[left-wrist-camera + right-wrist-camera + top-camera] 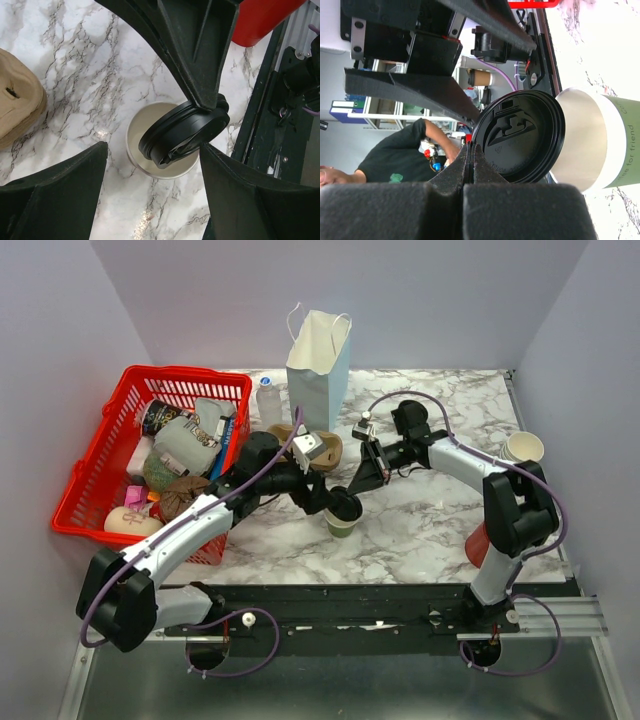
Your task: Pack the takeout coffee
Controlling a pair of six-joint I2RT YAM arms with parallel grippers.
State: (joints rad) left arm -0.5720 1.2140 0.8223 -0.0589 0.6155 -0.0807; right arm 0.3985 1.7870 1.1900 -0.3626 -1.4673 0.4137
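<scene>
While right fingers (395, 210) pinch the lid (520, 135), half hiding the cup (590, 140), left fingers (55, 195) wide

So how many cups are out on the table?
3, counting the stack as one: green cup at centre, under the lid; stack at the right edge; red cup beside the right arm. The basket may hide more.

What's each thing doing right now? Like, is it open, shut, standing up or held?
cup: upright, open, no lid on it.
lid: tilted over the cup's mouth, pinched at its rim.
right end effector: shut on the lid.
left end effector: open, one finger on each side of the cup.
paper bag: upright, top open.
red basket: full of things.
</scene>
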